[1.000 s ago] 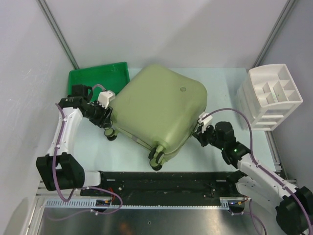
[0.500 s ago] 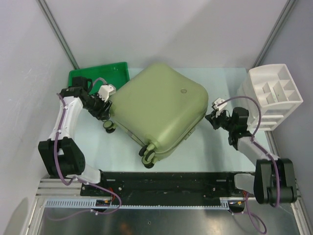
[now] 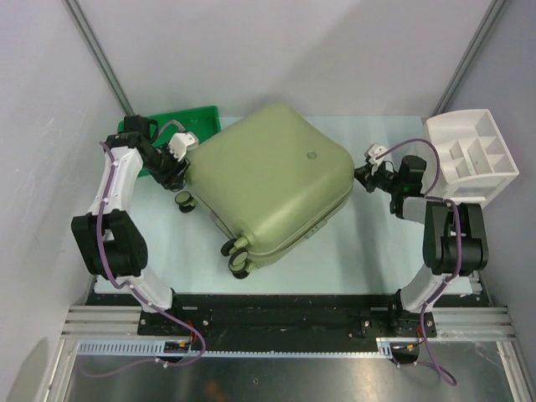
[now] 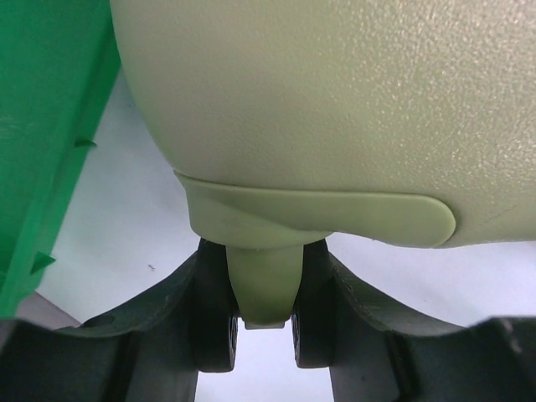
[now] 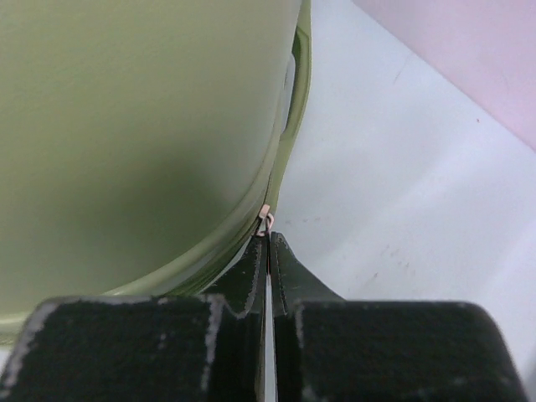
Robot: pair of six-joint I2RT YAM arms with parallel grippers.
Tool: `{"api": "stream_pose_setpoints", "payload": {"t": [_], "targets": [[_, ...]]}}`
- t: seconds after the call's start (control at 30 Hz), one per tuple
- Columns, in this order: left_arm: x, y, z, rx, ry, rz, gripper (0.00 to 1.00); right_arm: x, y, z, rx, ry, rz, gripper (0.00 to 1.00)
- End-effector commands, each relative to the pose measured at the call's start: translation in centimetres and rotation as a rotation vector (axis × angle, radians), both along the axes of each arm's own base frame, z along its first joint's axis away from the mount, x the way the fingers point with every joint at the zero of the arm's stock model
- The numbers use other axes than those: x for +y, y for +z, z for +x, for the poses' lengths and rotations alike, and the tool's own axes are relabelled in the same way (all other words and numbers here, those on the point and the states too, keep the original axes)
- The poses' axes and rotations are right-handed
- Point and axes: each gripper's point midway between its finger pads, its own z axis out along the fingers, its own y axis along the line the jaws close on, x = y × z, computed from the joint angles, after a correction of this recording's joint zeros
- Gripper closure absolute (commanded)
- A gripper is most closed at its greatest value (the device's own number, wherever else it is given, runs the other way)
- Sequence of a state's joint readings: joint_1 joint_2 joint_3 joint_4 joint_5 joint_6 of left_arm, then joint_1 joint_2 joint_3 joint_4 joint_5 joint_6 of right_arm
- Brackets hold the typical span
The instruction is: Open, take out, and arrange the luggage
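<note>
The luggage (image 3: pixel 268 188), a pale olive-green hard-shell suitcase, lies flat and closed in the middle of the table. My left gripper (image 3: pixel 178 166) is at its left corner. In the left wrist view its fingers (image 4: pixel 209 318) clamp a green caster part (image 4: pixel 264 285). At the case's right edge my right gripper (image 3: pixel 362 176) is shut on the small metal zipper pull (image 5: pixel 265 219), right on the zipper seam (image 5: pixel 285 159). The inside of the case is hidden.
A green tray (image 3: pixel 167 126) sits at the back left, just behind my left gripper. A white compartmented organizer (image 3: pixel 469 155) stands at the right edge, close behind my right arm. Two more wheels (image 3: pixel 237 255) jut from the case's near corner.
The suitcase has shifted left and toward the back, its near wheels moving with it. My right gripper has travelled along the case's right edge toward the far corner. My left gripper moved back with the caster.
</note>
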State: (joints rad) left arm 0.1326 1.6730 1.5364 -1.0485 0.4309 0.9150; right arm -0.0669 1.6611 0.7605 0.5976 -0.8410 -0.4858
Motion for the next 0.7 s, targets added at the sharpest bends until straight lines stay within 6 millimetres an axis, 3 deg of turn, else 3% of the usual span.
{"api": "stream_pose_setpoints", "payload": {"t": [0.0, 0.17, 0.37, 0.47, 0.5, 0.53, 0.57, 0.63, 0.67], "targets": [[2.1, -0.7, 5.7, -0.159, -0.047, 0.072, 1.00, 0.2, 4.6, 3.9, -0.253, 0.062, -0.010, 1.00], [0.1, -1.0, 6.0, -0.164, -0.107, -0.008, 1.00, 2.9, 4.5, 4.8, -0.259, 0.159, 0.048, 1.00], [-4.9, -0.6, 4.6, -0.173, -0.229, -0.107, 1.00, 7.3, 4.2, 1.5, -0.127, 0.311, 0.130, 1.00], [-7.5, -0.6, 3.0, -0.177, -0.320, -0.116, 1.00, 8.9, 4.7, -1.4, -0.096, 0.396, 0.125, 1.00], [-8.1, -0.6, 2.4, -0.178, -0.337, -0.126, 1.00, 9.3, 3.4, -3.1, -0.030, 0.418, 0.125, 1.00], [-9.0, -0.6, 2.0, -0.179, -0.365, -0.130, 1.00, 10.0, 4.2, -4.4, -0.070, 0.458, 0.092, 1.00], [-9.1, -0.6, 1.7, -0.181, -0.371, -0.132, 1.00, 10.3, 2.5, -6.6, 0.027, 0.485, 0.090, 1.00], [-8.4, -0.7, 1.5, -0.185, -0.370, -0.112, 1.00, 10.9, 2.8, -9.5, 0.032, 0.540, 0.056, 1.00], [-8.3, -0.8, 1.5, -0.189, -0.375, -0.118, 1.00, 11.6, 1.7, -12.0, 0.062, 0.605, 0.027, 1.00]]}}
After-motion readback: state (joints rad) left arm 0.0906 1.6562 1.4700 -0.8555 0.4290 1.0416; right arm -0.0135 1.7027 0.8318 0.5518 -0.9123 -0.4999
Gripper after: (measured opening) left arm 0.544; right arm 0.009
